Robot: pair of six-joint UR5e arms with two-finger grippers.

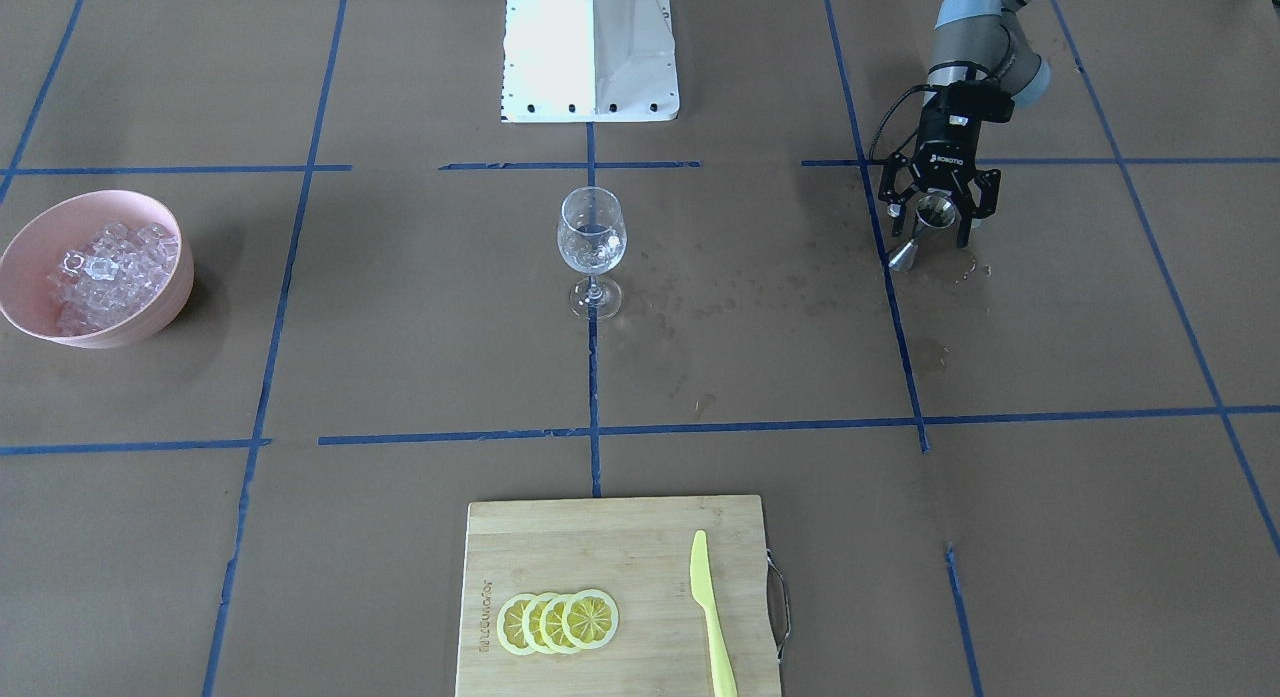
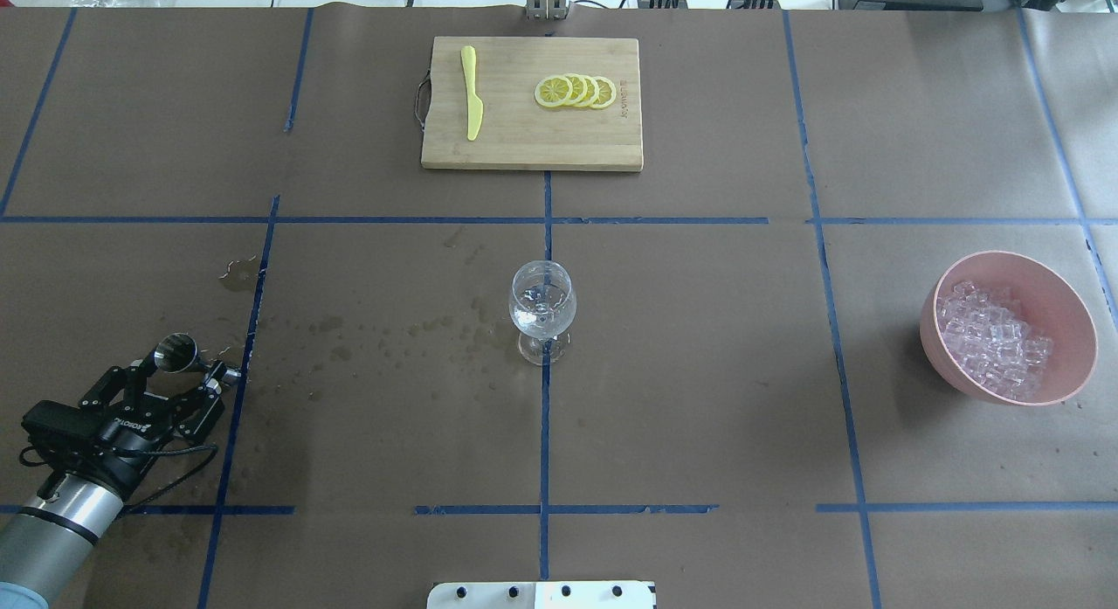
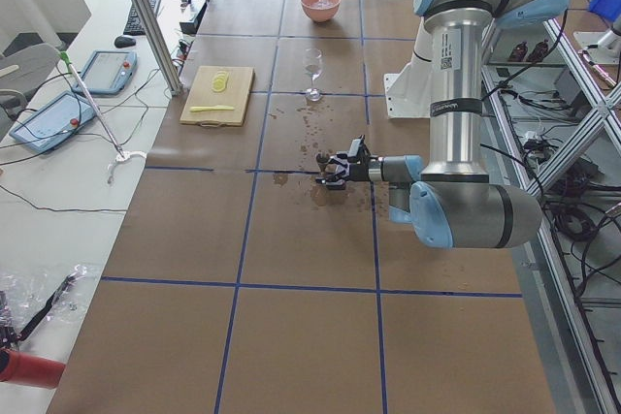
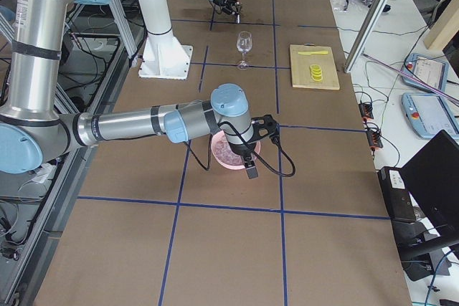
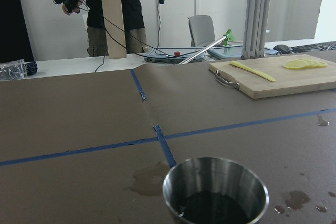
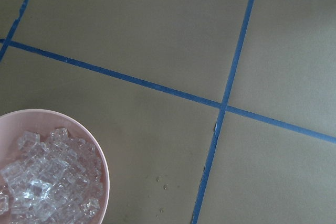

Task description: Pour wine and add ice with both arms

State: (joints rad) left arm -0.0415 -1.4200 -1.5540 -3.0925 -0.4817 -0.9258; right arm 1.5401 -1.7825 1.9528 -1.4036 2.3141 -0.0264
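Observation:
My left gripper (image 1: pixel 935 237) is still wide open but closing around a steel jigger (image 1: pixel 935 215) on the table at my left side. It also shows in the overhead view (image 2: pixel 188 366). In the left wrist view the jigger's cup (image 5: pixel 215 192) has dark liquid at its bottom. The clear stemmed glass (image 1: pixel 592 239) stands upright at the table's centre (image 2: pixel 541 307). The ice (image 2: pixel 996 338) fills a pink bowl (image 2: pixel 1070 307) at my right. My right gripper (image 4: pixel 251 170) hangs over that bowl; it is open. The right wrist view shows the ice (image 6: pixel 42 182) at lower left.
A wooden cutting board (image 2: pixel 524 141) with lemon slices (image 2: pixel 576 91) and a yellow knife (image 2: pixel 472 93) lies at the far edge. Wet spots (image 2: pixel 393 334) mark the paper between jigger and glass. The white pedestal (image 1: pixel 590 47) stands behind the glass.

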